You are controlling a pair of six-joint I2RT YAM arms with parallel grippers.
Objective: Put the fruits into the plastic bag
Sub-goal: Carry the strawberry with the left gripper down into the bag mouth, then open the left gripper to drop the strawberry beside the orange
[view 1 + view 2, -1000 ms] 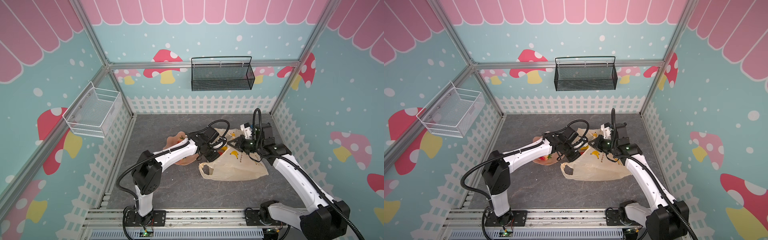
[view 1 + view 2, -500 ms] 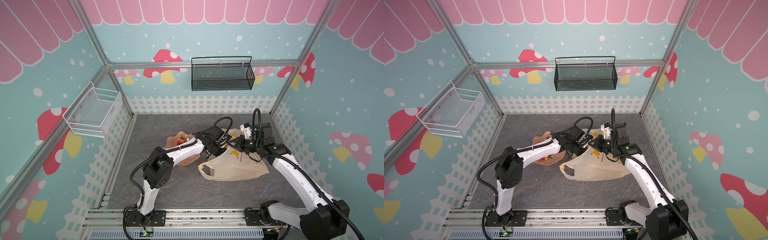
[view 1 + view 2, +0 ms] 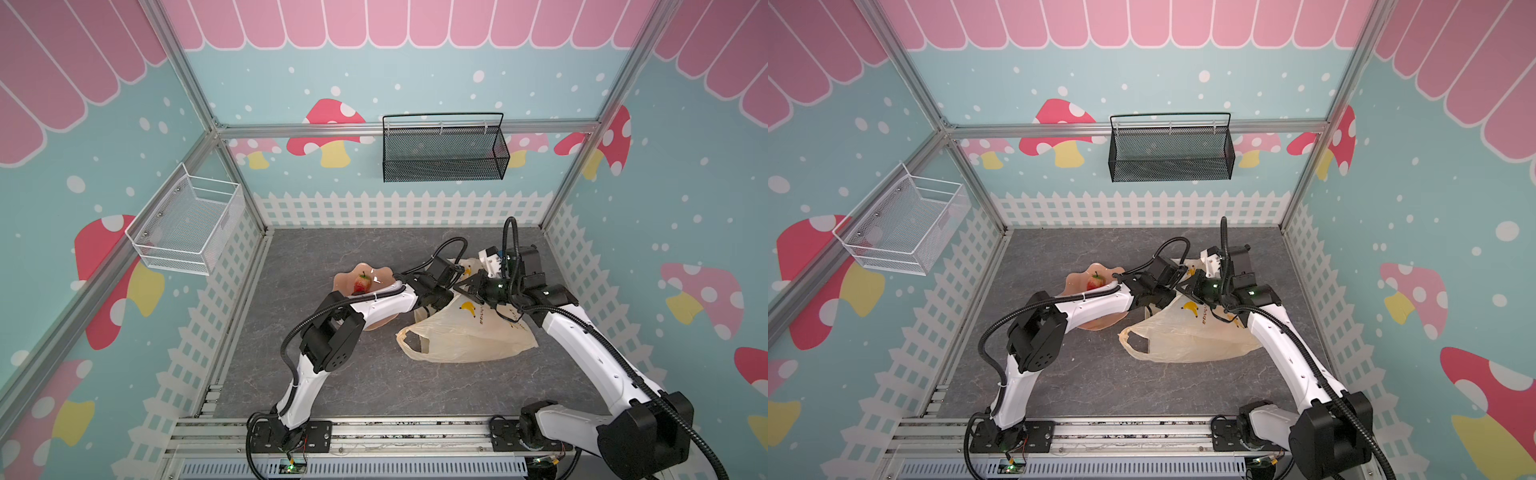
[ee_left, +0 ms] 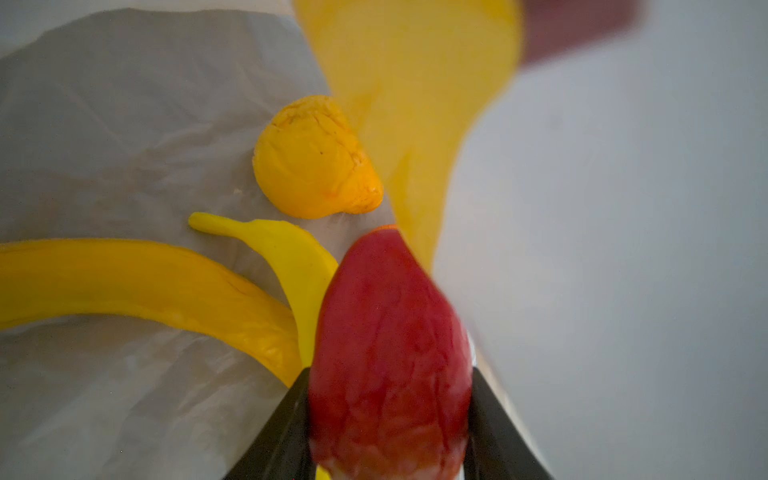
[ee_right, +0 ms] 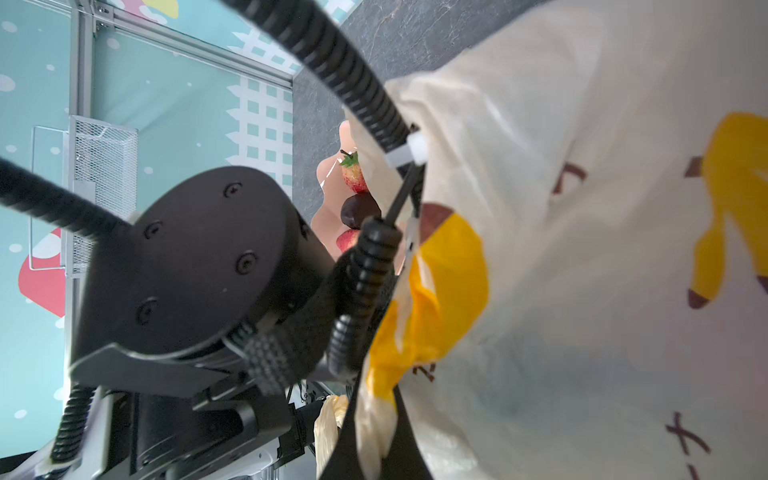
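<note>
Teal walls with painted mushrooms and a white picket fence close in a grey stone-look worktop (image 3: 332,374). A black mesh basket (image 3: 442,160) hangs on the back wall and a white wire basket (image 3: 187,226) on the left one.

From where I stand, the left gripper (image 4: 390,374) is inside the mouth of the plastic bag (image 3: 465,336), and in both top views the film hides its jaws. Its wrist view shows the jaws partway apart and clamped on either side of a smooth red fruit (image 4: 390,332), which is inside the bag with its tip pointing deeper in.

The right gripper (image 3: 468,286) is closed tight on the bag's upper rim, just beside the left arm's wrist. A bunch of thin film is pinched between its fingers (image 5: 409,453), and that edge of the mouth is lifted off the worktop.

The bag lies on the right half of the worktop, its body slumped flat, with one loop handle (image 3: 415,338) spread toward the front. On the bag's floor inside are a yellow-orange pear (image 4: 311,162), a small yellow banana (image 4: 286,253) just beside it, and a longer, deeper-yellow banana (image 4: 145,278) touching the small one.

Just left of the bag sits a peach-pink wavy-edged dish (image 3: 343,282), partly under the left arm. It holds a strawberry with green leaves (image 3: 361,284). The right wrist view also shows a dark piece (image 5: 359,210) next to it and another red fruit (image 5: 347,241) beyond that, the three close together in a row.
</note>
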